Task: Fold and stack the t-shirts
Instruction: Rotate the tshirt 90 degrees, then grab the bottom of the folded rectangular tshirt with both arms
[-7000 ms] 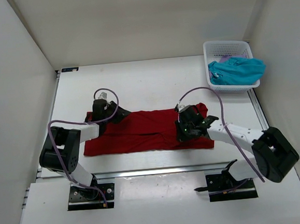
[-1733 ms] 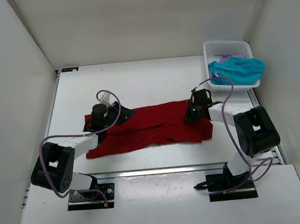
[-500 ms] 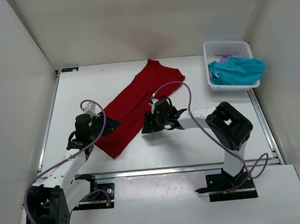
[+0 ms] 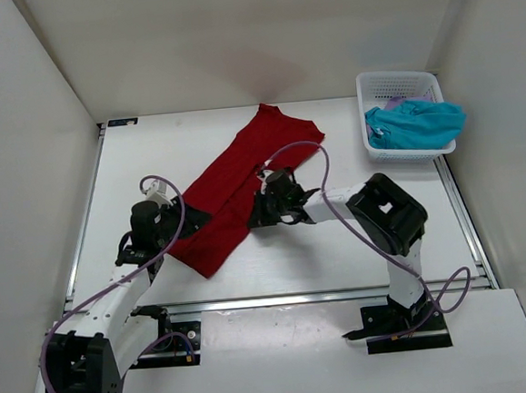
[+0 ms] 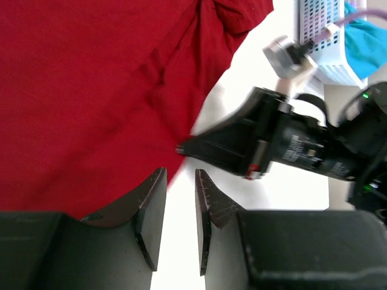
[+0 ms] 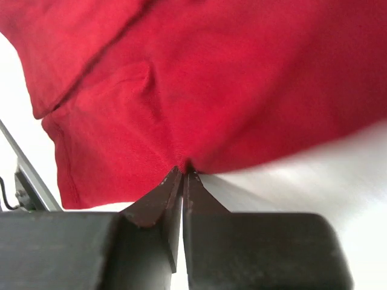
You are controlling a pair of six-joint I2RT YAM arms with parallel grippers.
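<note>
The red t-shirt [image 4: 242, 166] has swung round from lying crosswise near the arms. It is now a long diagonal band running from the near left of the table [image 4: 358, 244] toward the far middle. I judge it is half-folded and being laid out for the next fold. My right gripper [image 6: 182, 172] pinches its soft, matte knit edge, puckering it. My left gripper [image 5: 179, 187] hovers above the shirt, fingers narrowly apart, holding nothing. A teal t-shirt [image 4: 418, 122] lies crumpled in the perforated white basket [image 4: 398, 78].
</note>
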